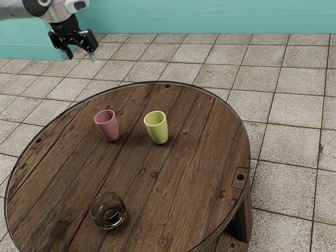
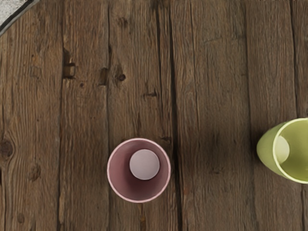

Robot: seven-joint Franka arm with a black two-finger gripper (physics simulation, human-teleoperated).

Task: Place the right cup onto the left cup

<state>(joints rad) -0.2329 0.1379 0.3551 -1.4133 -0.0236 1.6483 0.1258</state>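
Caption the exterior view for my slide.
Pink cup, green cup and glass bowl on a round wooden table, open gripper hovering.

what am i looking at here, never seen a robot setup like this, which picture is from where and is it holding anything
This is a simulated scene with one robot arm, which ends in a black two-finger gripper. The exterior view comes from a camera at the arm's side: the arm enters at the upper left. The wrist view comes from a camera on the arm's hand, looking down at the tabletop.

On the round wooden table stand a pink cup and a yellow-green cup, a little apart, with a clear glass bowl nearer the exterior camera. The gripper is open and holds nothing.
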